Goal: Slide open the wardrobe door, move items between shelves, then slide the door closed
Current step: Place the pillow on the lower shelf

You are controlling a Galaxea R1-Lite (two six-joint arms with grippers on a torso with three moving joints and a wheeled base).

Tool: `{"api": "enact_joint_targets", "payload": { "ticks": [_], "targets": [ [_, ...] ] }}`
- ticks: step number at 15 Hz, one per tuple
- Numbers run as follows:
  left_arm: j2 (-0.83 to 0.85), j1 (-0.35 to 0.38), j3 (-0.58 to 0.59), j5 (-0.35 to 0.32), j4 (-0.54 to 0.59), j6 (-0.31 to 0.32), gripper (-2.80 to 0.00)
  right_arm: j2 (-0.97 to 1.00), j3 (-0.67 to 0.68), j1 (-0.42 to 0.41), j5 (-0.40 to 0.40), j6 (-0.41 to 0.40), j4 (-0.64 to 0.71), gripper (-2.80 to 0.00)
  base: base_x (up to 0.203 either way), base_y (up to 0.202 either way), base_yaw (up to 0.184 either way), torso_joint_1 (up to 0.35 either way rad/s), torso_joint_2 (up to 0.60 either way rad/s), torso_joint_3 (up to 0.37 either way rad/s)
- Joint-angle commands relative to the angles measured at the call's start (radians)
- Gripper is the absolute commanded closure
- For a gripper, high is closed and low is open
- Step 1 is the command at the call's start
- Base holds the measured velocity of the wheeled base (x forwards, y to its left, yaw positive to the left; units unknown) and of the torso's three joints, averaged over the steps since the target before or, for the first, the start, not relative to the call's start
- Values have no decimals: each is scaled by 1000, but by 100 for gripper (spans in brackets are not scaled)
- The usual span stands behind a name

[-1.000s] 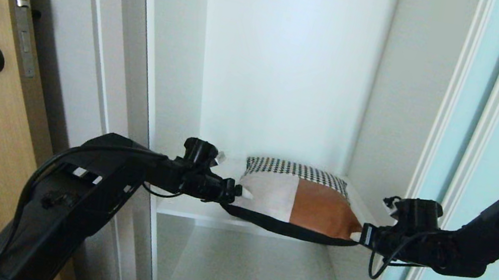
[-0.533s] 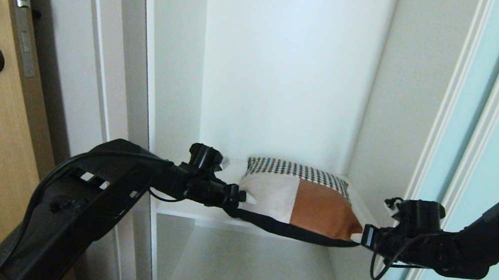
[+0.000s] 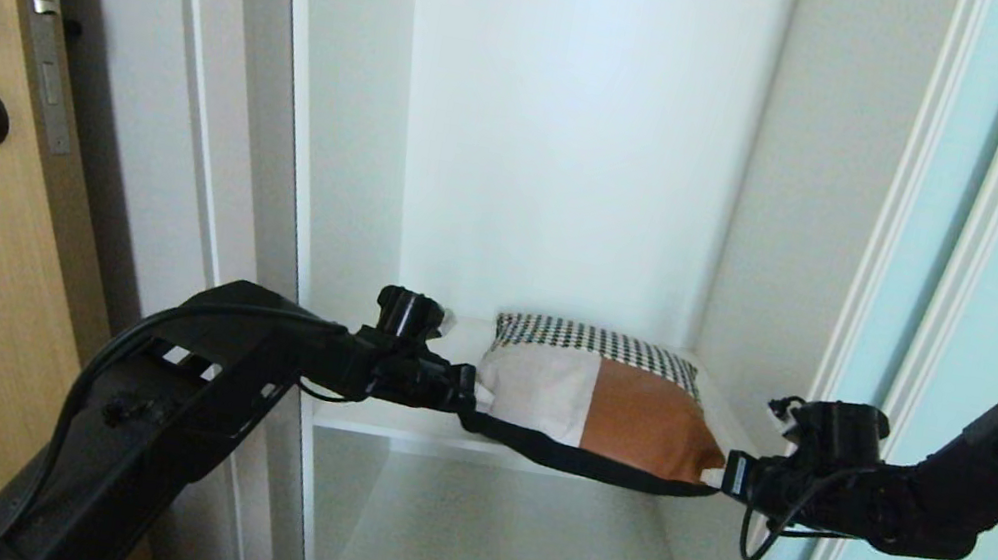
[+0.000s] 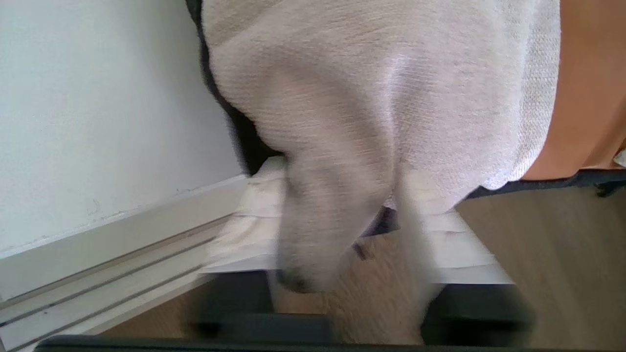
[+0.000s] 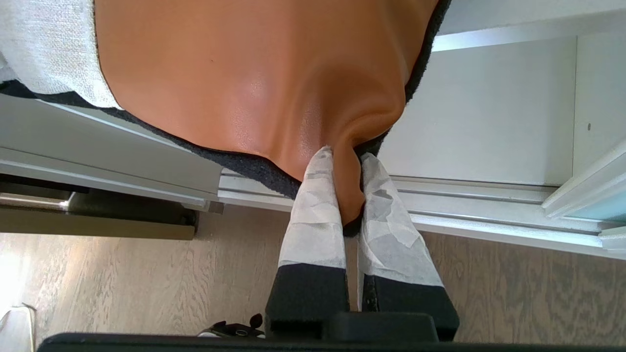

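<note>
Your right gripper [image 5: 348,195] was pinched on the tan corner of the cushion [image 3: 600,403] at lower centre, on the shelf [image 3: 375,416]. Your left gripper [image 4: 342,234] looked mid-closure on the white corner. You needed both grips firm before lifting level.

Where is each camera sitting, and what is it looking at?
Head view: up on the robot's head, looking forward and down into the open wardrobe; both black arms show, left gripper and right gripper at the cushion on the shelf.
Left wrist view: behind the left gripper, looking at the cushion's white corner.
Right wrist view: behind the right gripper, pinching the cushion's tan corner.
All three views share the cushion.
</note>
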Motion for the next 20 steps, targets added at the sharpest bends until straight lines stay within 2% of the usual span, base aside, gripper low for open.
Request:
{"api": "enact_joint_targets", "payload": {
  "ticks": [1,6,10,11,17,20],
  "targets": [
    [-1,1,0,-1,-3,-2,0,8,0,0,4,3,-10,0,0,0,0,0,0,0],
    [-12,4,0,28,-1,-5,0,14,-1,0,3,2,-19,0,0,0,0,0,0,0],
    [-48,10,1,31,50,-4,0,14,0,-9,1,8,-51,0,0,0,0,0,0,0],
    [-58,14,1,31,59,-4,0,15,2,-9,1,6,-51,-280,0,0,0,0,0,0],
    [-58,42,9,37,105,-3,0,12,-7,-20,1,17,-53,-280,0,0,0,0,0,0],
    [-81,43,21,37,115,-2,0,19,-40,-24,-1,59,-53,-280,0,0,0,0,0,0]
  ]
}}
